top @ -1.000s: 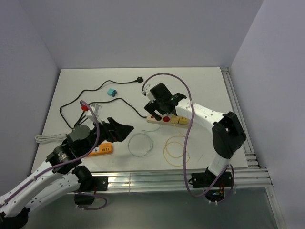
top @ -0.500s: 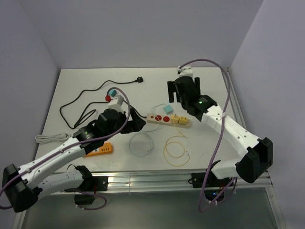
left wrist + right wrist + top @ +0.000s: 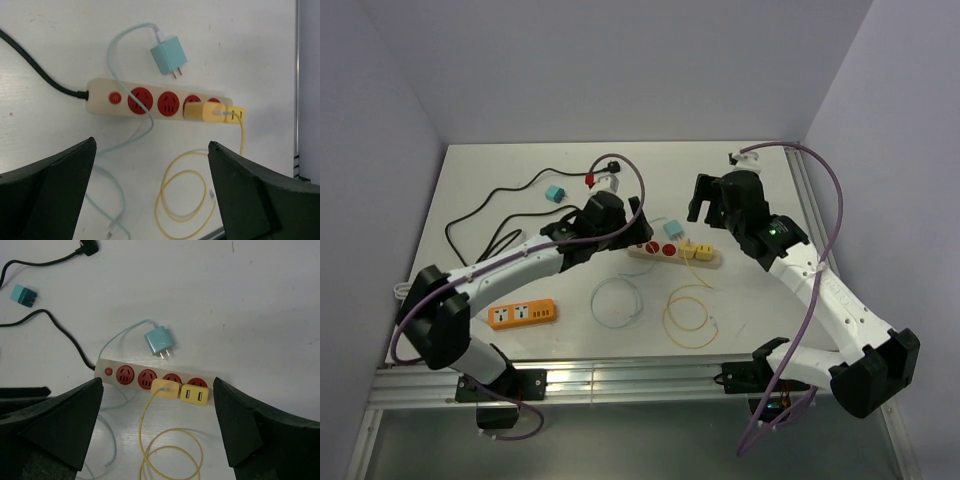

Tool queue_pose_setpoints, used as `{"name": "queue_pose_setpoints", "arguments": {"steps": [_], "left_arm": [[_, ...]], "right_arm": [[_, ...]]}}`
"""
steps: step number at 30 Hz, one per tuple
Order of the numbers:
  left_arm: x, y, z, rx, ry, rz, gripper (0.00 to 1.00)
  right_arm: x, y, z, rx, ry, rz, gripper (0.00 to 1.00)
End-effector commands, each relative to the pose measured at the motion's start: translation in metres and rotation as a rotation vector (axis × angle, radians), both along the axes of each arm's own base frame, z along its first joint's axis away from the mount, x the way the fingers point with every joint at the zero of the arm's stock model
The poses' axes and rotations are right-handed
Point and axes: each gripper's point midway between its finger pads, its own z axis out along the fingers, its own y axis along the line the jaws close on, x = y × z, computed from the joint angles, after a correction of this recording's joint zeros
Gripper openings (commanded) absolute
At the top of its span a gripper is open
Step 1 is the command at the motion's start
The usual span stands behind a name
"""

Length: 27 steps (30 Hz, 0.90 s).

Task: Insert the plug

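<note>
Cream plastic catches my eye first on the overhead camera: the power strip (image 3: 655, 250) lies flat on the white table (image 3: 500, 160), just past the left gripper (image 3: 638, 230) and near the right gripper (image 3: 706, 205). The teal plug (image 3: 673, 229) sits loose on the table between the two grippers, touching neither. On the left wrist camera my left gripper (image 3: 151, 145) has its fingers (image 3: 50, 190) spread wide with nothing gripped. The power strip (image 3: 150, 102) lies crosswise just ahead of the fingertips. The teal plug (image 3: 169, 55) rests beyond it, prongs angled toward the strip but in no socket. Its teal cable (image 3: 112, 55) crosses the strip and runs back between the fingers, and a yellow cable (image 3: 180, 200) coils beside the finger on the picture's right. On the right wrist camera my right gripper (image 3: 158, 382) is also spread wide and holds nothing. The power strip (image 3: 135, 375) spans the gap at the fingertips, with two yellow adapters (image 3: 194, 395) at the end nearer the picture's right finger (image 3: 260, 425). The teal plug (image 3: 159, 341) lies just beyond the strip, prongs toward it, apart from it.
</note>
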Motion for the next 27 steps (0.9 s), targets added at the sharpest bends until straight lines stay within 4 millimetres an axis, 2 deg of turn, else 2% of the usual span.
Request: {"name": "queue_pose_setpoints", "arguments": {"steps": [1,2,3,5,6,8,9,10,11,12,13,15,23,27], "left_arm": [[0.032,-0.019,0.011,-0.043,-0.033,0.028,1.0],[0.036,-0.022,0.005,-0.037,-0.023,0.024,0.99],[0.041,-0.025,-0.013,-0.015,0.009,0.02,0.99],[0.053,-0.03,-0.019,-0.031,0.021,0.01,0.98],[0.058,-0.031,-0.033,-0.021,0.047,0.009,0.97],[0.072,-0.034,-0.035,-0.046,0.049,0.008,0.95],[0.075,-0.036,-0.047,-0.043,0.073,0.0,0.94],[0.084,-0.035,-0.046,-0.053,0.069,0.006,0.93],[0.088,-0.036,-0.048,-0.055,0.075,0.005,0.91],[0.089,-0.039,-0.059,-0.054,0.1,-0.008,0.86],[0.097,-0.038,-0.056,-0.06,0.093,0.001,0.84],[0.097,-0.042,-0.063,-0.069,0.112,-0.014,0.78],[0.091,-0.05,-0.065,-0.094,0.13,-0.072,0.48],[0.088,-0.053,-0.063,-0.101,0.133,-0.101,0.45]], "right_arm": [[-0.007,-0.007,0.015,-0.002,-0.007,-0.022,0.97],[-0.005,-0.011,0.019,-0.012,-0.012,-0.046,0.97],[-0.006,-0.018,0.02,-0.027,-0.009,-0.076,0.97],[-0.01,-0.018,0.016,-0.031,0.005,-0.063,0.97],[-0.011,-0.019,0.018,-0.023,-0.004,-0.055,0.97],[-0.014,-0.012,0.016,0.004,-0.003,-0.013,0.97],[-0.015,-0.01,0.018,0.014,-0.009,0.001,0.97],[-0.017,-0.004,0.017,0.031,-0.003,0.033,0.97],[-0.017,-0.002,0.018,0.038,-0.003,0.044,0.96],[-0.016,0.0,0.017,0.043,0.004,0.045,0.96],[-0.016,0.0,0.015,0.039,0.011,0.047,0.96],[-0.014,0.0,0.013,0.028,0.018,0.044,0.96],[-0.007,0.002,0.004,0.013,0.038,0.04,0.94],[-0.005,0.004,-0.002,0.012,0.054,0.043,0.94]]}}
